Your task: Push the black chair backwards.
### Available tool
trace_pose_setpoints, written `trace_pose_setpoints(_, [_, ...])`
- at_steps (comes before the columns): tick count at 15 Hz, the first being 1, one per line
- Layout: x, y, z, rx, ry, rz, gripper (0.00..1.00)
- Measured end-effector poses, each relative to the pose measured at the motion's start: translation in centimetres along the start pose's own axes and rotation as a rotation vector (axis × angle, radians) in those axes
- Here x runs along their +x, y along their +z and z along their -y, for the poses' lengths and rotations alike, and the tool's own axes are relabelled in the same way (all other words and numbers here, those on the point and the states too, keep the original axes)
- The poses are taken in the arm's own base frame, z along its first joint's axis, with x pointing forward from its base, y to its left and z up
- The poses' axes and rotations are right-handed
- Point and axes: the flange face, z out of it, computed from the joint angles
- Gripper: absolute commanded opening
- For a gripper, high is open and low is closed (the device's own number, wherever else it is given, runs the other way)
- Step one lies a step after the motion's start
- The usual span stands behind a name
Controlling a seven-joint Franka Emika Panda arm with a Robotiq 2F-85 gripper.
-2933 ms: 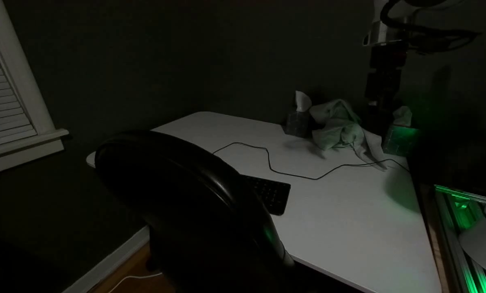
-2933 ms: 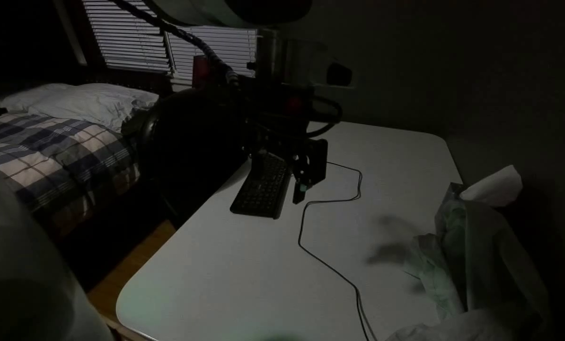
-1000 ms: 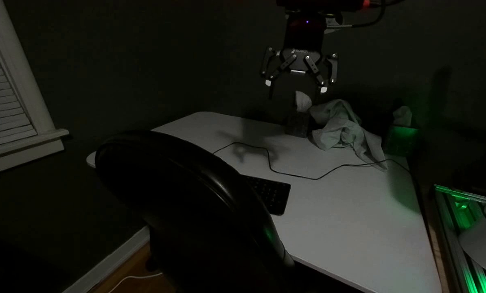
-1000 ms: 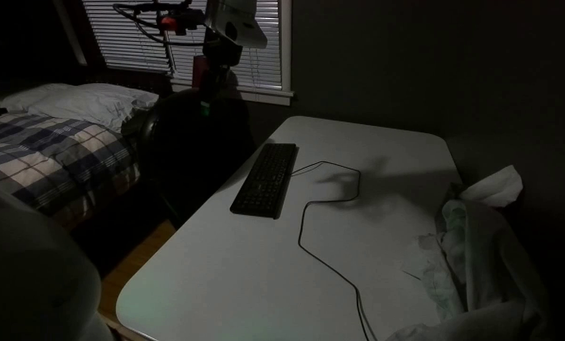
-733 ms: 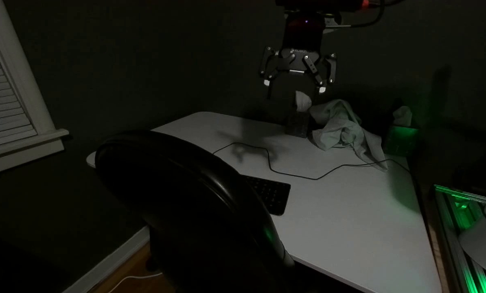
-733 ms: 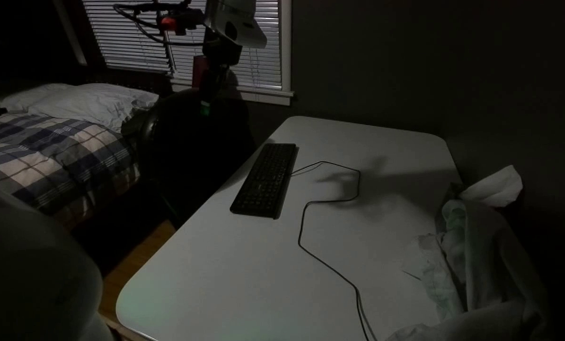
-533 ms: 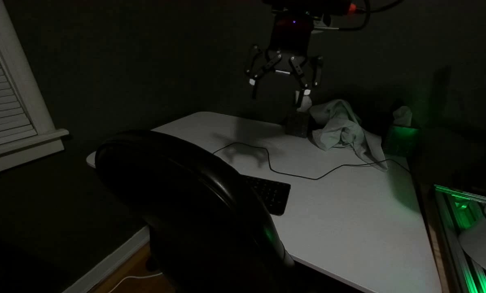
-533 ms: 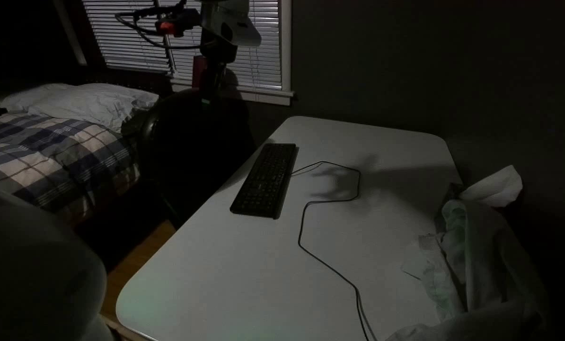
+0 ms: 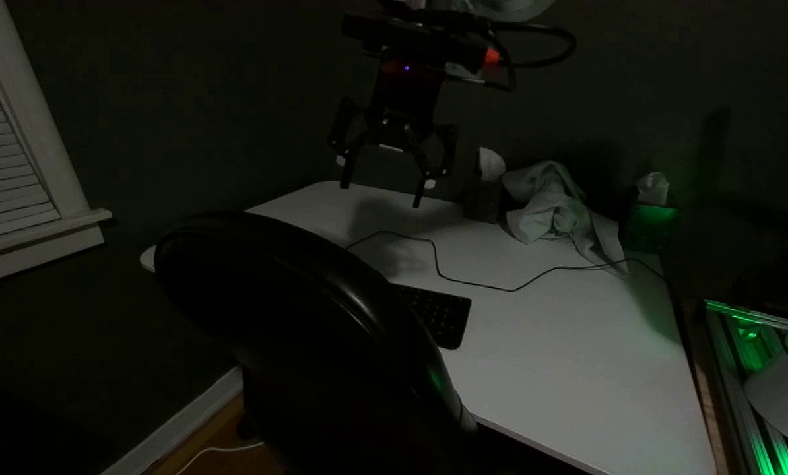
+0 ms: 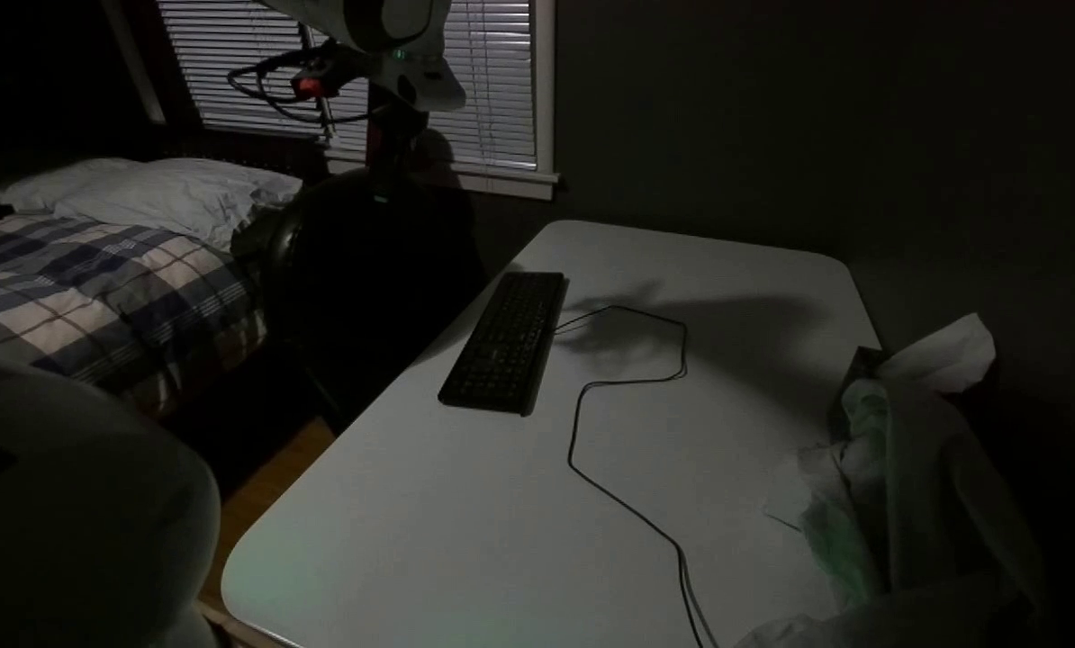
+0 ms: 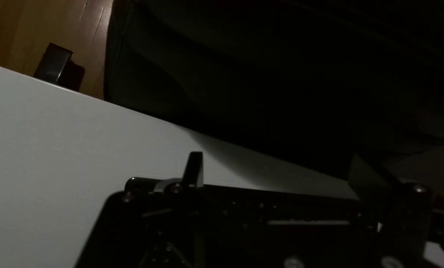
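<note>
The black chair (image 9: 295, 310) stands at the desk's side with its broad rounded backrest up. It is a dark shape in the other pictures too, beside the desk in an exterior view (image 10: 366, 270) and across the top of the wrist view (image 11: 251, 74). My gripper (image 9: 382, 190) is open and empty, fingers pointing down, above the desk on the far side of the backrest. Its fingers stand wide apart in the wrist view (image 11: 276, 163). In an exterior view its tip (image 10: 382, 194) overlaps the backrest top. I see no clear contact; darkness hides the exact gap.
A black keyboard (image 10: 506, 342) lies on the white desk (image 10: 465, 504) along the chair side, its cable (image 10: 582, 414) crossing the top. Tissue boxes (image 9: 482, 201) and a crumpled cloth (image 9: 552, 204) stand at the back. A bed (image 10: 96, 288) lies beyond the chair.
The arm has swung from near the cloth and keyboard towards the chair. In the last half second the gripper has moved closer to the backrest and lower. The chair has not visibly moved.
</note>
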Motion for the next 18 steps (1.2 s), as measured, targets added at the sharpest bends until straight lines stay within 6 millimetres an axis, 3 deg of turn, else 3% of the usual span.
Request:
trace_pose_setpoints(10, [-2.8, 6.8, 4.9, 0.008, 0.081, -0.013, 1.0])
trace_pose_setpoints(18, [-3.5, 8.7, 6.2, 0.013, 0.207, 0.063, 1.0])
